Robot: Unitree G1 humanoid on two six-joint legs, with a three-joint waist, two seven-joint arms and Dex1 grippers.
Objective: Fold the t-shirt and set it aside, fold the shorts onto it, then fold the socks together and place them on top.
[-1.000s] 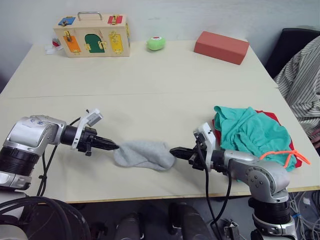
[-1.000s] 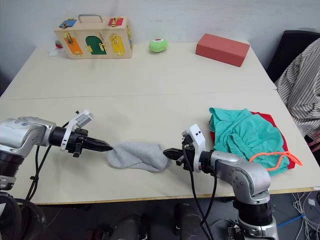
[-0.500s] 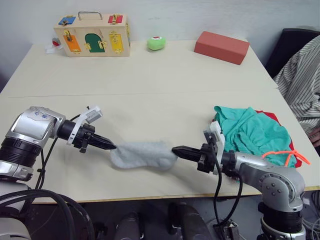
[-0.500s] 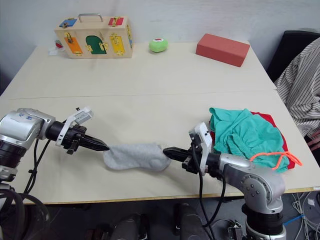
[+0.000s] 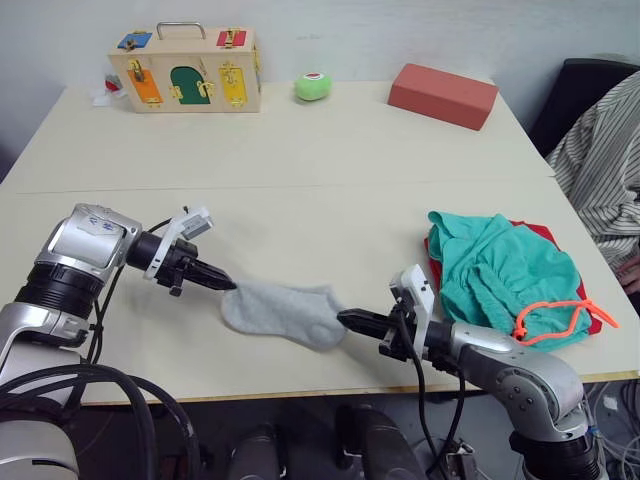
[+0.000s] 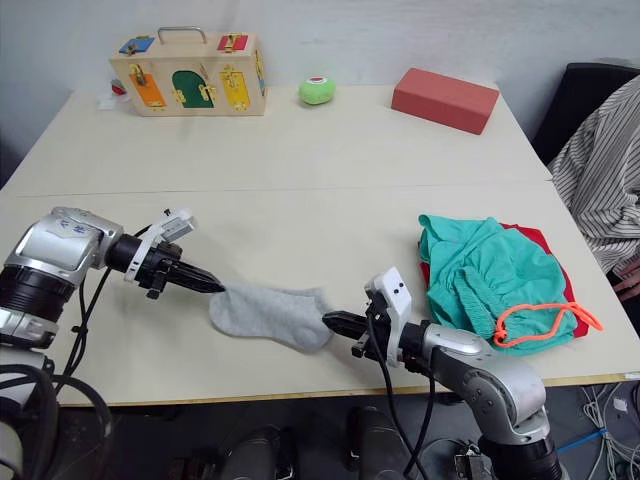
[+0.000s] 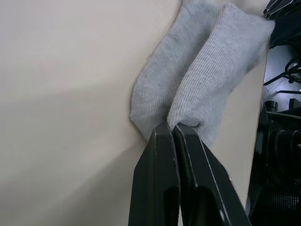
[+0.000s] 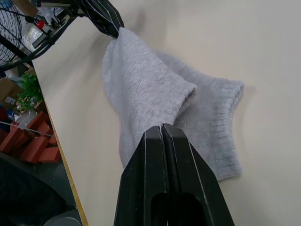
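Pale table; socks stretch lengthwise between claws — left gripper, right gripper each clamped on an end; shorts pile lies behind right gripper.

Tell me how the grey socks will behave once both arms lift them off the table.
The socks are thin knit and lie wrinkled, so they will probably sag between the left end effector and the right end effector. They look small and light. Pinched at the ends, one layer might slip free.

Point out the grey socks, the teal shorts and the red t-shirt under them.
socks [image 5: 283,313], left eye view, middle of the grey fabric.
shorts [image 5: 500,270], left eye view, centre of the teal cloth.
t-shirt [image 5: 545,233], left eye view, red edge showing beyond the shorts.
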